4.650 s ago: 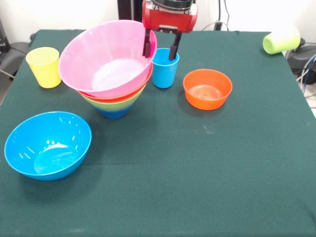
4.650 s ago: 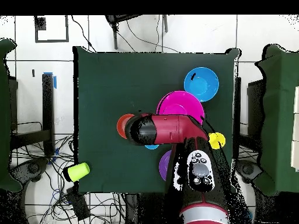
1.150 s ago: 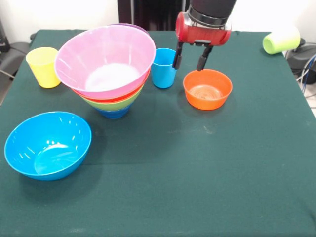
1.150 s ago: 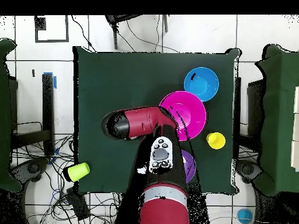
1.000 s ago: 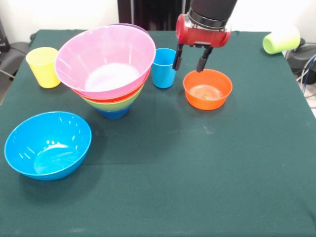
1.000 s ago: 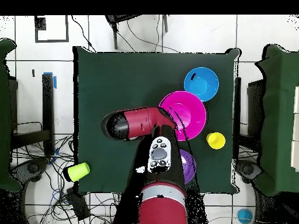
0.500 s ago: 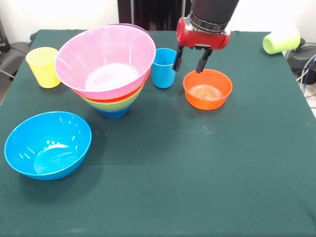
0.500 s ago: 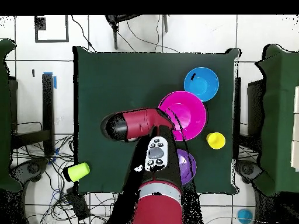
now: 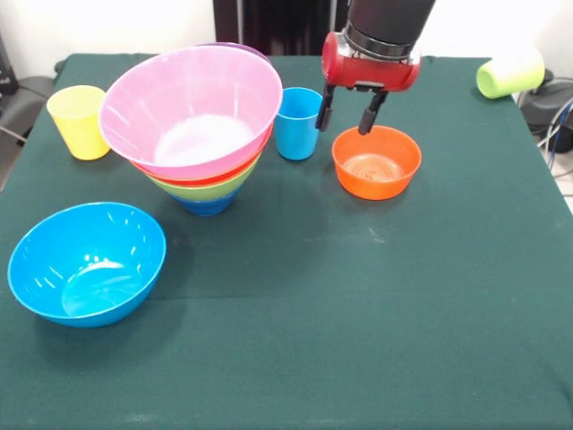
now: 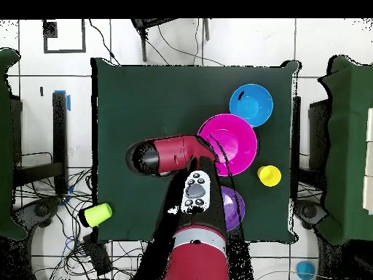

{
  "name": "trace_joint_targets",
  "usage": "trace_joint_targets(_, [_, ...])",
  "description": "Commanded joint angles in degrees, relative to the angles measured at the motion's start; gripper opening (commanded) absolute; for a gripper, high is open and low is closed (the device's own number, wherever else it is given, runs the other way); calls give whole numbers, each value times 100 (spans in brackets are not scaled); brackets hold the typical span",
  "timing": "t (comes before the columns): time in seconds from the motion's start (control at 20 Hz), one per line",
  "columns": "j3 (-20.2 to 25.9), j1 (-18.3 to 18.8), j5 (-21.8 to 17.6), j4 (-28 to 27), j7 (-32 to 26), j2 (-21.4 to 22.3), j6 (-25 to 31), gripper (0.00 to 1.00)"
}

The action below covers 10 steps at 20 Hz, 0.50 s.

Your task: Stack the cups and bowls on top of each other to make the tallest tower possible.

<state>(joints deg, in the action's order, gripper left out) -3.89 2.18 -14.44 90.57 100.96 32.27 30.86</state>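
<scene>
Tool hangs spread apart, empty, between my light blue cup and small orange bowl. Pink bowl tops the tower.

Red wrist housing, glossy, rounded, under black cylindrical forearm. Gripper: two slim black fingers, straight, tapering. From above: red arm with black end cap, grey-white button panel on black pad, wide red base link below.
</scene>
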Motion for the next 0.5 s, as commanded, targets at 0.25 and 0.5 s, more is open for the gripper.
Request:
trace_joint_targets(0.25, [462, -47, 332, -213, 887, -383, -550, 100])
trace_joint_targets(0.5, [433, -79, 393, -130, 915, -407, -709, 100])
